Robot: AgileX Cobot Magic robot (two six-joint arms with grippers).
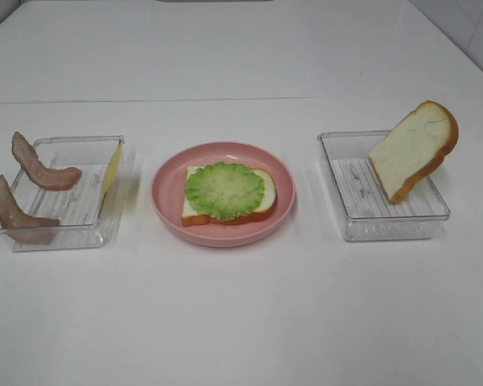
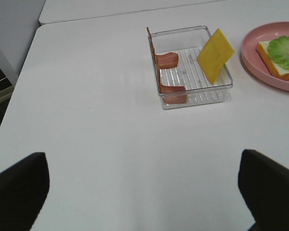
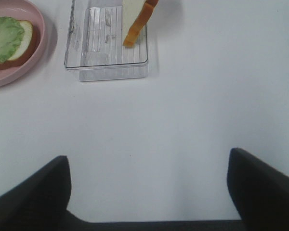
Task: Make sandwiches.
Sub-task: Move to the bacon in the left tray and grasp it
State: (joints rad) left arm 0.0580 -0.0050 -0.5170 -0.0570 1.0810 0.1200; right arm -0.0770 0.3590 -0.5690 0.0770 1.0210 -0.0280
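So here's where we were: the sandwich was only half built. One bread slice (image 1: 266,197) lay flat on the pink plate (image 1: 165,197) in the middle of the white desk (image 1: 241,322), with the ruffled green lettuce (image 1: 224,190) sitting on top of it, covering most of the slice.

Left of the plate we had a clear plastic tray (image 1: 80,143). Two bacon strips, the far one (image 1: 44,170) and the near one (image 1: 16,215), leaned against its outer wall, each with one end down in the tray and the other poking up over the rim. The yellow cheese square (image 2: 215,54) stood on edge against the wall nearest the plate.

On the other side of the plate sat a second clear tray (image 1: 338,185), with the second bread slice (image 1: 414,149) tilted up in it, leaning toward its far right corner.

The left jaws were spread wide and gripping nothing, over bare desk well apart from the bacon tray. Same story for the right jaws: released, empty, well apart from the bread tray.
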